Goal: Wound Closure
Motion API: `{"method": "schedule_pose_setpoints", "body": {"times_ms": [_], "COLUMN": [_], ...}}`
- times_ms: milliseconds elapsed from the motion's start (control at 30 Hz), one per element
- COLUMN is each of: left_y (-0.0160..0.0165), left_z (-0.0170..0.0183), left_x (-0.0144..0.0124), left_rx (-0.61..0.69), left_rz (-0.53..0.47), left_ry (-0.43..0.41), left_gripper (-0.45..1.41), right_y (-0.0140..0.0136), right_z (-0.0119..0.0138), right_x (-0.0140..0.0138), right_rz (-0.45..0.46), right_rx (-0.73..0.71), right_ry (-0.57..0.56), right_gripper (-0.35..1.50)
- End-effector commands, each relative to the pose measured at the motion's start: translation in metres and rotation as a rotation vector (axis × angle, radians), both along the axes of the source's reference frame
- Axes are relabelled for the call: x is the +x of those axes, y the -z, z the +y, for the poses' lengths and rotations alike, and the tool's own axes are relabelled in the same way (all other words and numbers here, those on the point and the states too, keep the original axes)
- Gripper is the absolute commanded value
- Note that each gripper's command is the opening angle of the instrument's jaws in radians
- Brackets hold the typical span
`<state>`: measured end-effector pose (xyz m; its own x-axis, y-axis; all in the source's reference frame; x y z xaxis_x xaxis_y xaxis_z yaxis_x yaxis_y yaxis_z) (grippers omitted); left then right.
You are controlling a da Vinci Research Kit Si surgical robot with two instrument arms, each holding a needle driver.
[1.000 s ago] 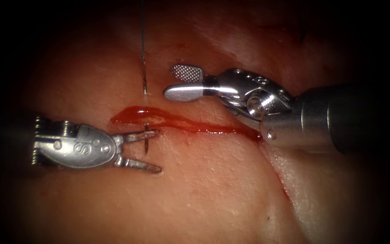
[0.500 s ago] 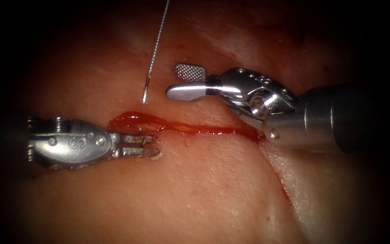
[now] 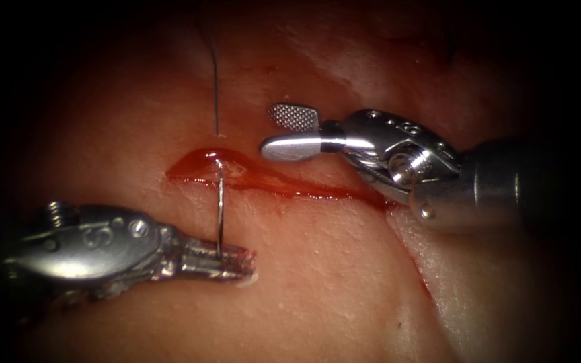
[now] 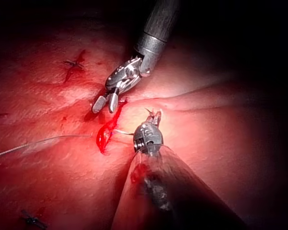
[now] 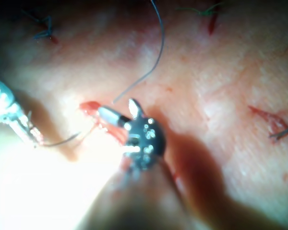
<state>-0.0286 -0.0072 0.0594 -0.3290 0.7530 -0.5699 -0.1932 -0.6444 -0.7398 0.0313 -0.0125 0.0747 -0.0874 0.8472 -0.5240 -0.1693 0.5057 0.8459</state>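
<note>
Tissue (image 3: 317, 289): pale pork surface with a horizontal cut (image 3: 304, 191) running across the endoscope view's middle; the wide bare stretch on the near side of the cut is unoccupied.
Red fluid (image 3: 237, 171): pooled at the cut's left end and trailing right along the cut line toward the right tool's wrist.
Left tool (image 3: 226, 261): enters from the left on the near side of the cut; jaws clenched on the needle close to its point end, tips resting at the tissue surface, where a small white fleck sits at the tips.
Needle (image 3: 220, 202): thin, stands upright from the left tool's jaws to the pool of fluid; its far part passes into the tissue at the cut's left end. A second earlier only a short stub showed beside the open left jaws; far more of it is exposed now.
Thread (image 3: 214, 87): dark strand rising from a point in the tissue just beyond the cut, up to the upper edge of the endoscope view.
Right tool (image 3: 290, 131): on the far side of the cut, right of the thread; jaws parted, holding nothing, tips clear of needle and thread.
Open room: clear tissue between the right tool's tips and the thread; the two tools are well apart.
Older stitches (image 5: 283, 132): dark knots elsewhere on the tissue, away from the working cut.
</note>
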Motion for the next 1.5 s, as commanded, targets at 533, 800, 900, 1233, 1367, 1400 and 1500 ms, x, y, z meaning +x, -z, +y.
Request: {"method": "schedule_pose_setpoints", "body": {"times_ms": [533, 800, 900, 1233, 1367, 1400, 1500], "left_y": [0.0030, 0.0059, 0.0066, 0.0045, 0.0022, 0.0022, 0.0008], "left_z": [0.0030, 0.0099, 0.0115, 0.0080, 0.0044, 0.0044, 0.0023], "left_x": [0.0006, 0.0022, 0.0023, 0.0005, -0.0005, -0.0005, -0.0012], "left_rx": [-0.326, -0.485, -0.526, -0.574, -0.622, -0.622, -0.674], "left_rz": [0.038, 0.075, 0.086, 0.049, 0.028, 0.028, 0.020], "left_ry": [-0.050, -0.024, -0.017, -0.045, -0.095, -0.095, -0.118], "left_gripper": [-0.45, -0.45, -0.45, -0.45, -0.45, -0.45, -0.45], "right_y": [0.0019, 0.0030, 0.0034, 0.0038, 0.0037, 0.0037, 0.0035], "right_z": [-0.0029, -0.0032, -0.0032, -0.0024, -0.0017, -0.0017, -0.0013], "right_x": [-0.0006, -0.0010, -0.0010, -0.0014, -0.0018, -0.0018, -0.0021], "right_rz": [-0.002, 0.005, 0.003, -0.011, -0.076, -0.076, -0.103], "right_rx": [0.104, 0.128, 0.190, 0.236, 0.272, 0.272, 0.312], "right_ry": [0.062, 0.072, 0.072, 0.080, 0.103, 0.103, 0.108], "right_gripper": [1.16, 1.11, 1.03, 0.96, 0.96, 0.96, 0.93]}}
